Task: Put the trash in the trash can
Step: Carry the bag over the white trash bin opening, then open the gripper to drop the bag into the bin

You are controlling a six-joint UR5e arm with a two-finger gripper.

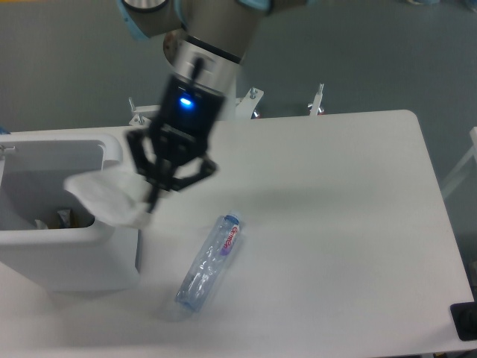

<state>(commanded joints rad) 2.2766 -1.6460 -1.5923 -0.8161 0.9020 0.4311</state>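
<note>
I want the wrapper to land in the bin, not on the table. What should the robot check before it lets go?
1. Gripper grips wrapper: ok, it hangs from the fingers.
2. Wrapper over the bin opening: ok by this view, it overlaps the right rim; height above it cannot tell.
3. Room inside the bin: ok, only small bits at the bottom.
4. Bottle out of the way: ok, it lies on the table.
5. Arm clear of the rim: cannot tell, picture blurred.

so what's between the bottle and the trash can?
Only bare table between the bottle and trash can in the fixed camera view.
</note>
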